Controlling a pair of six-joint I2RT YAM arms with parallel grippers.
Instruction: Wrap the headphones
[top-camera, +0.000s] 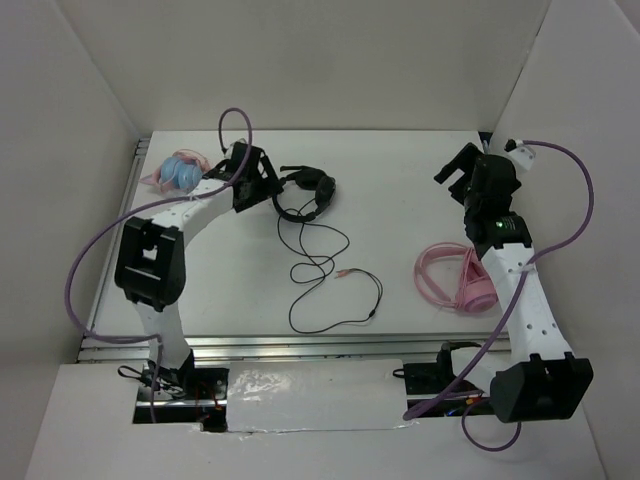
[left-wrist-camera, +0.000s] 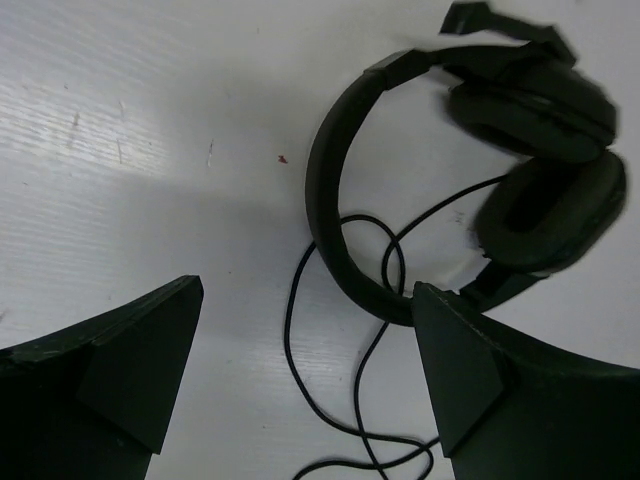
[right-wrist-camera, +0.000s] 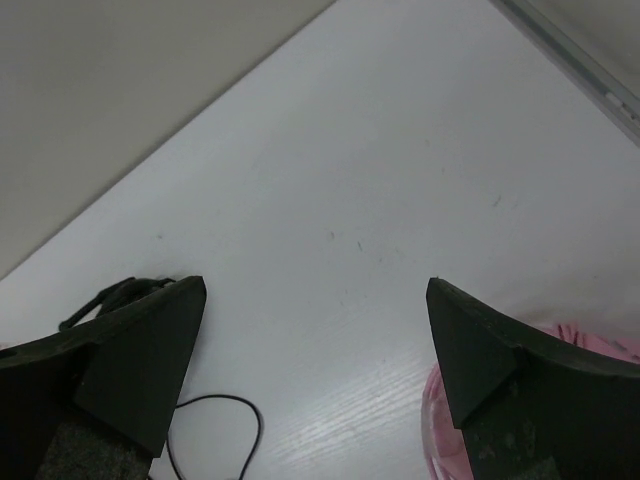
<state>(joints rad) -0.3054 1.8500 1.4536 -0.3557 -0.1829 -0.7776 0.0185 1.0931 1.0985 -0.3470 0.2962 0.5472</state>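
Headphones (top-camera: 308, 193): black, lying flat on the white table (top-camera: 400, 170), toward the far side and left of centre; thin headband (left-wrist-camera: 325, 190) curving toward the left arm.
Earcups (left-wrist-camera: 545, 205): two padded rounds, pressed close together at the upper right of the left wrist view.
Cable (top-camera: 325, 262): thin, black, unwound; trailing from the headphones toward the near edge in loose loops, passing under the headband in the left wrist view.
Plug (top-camera: 345, 273): reddish, lying on the table among the loops, apart from the earcups.
Left gripper (top-camera: 258, 180) (left-wrist-camera: 305, 290): spread wide, holding nothing; just beside the headband on its left. One fingertip overlaps the headband's lower curve in the wrist view; contact cannot be told.
Right gripper (top-camera: 455, 170) (right-wrist-camera: 315, 285): spread wide, empty; over bare table at the far right, well apart from the headphones.
Pink headphones (top-camera: 462, 280): right side of the table, partly under the right arm, pink cable ringed around them.
Light blue and pink headphones (top-camera: 180, 170): far-left corner, beside the left arm.
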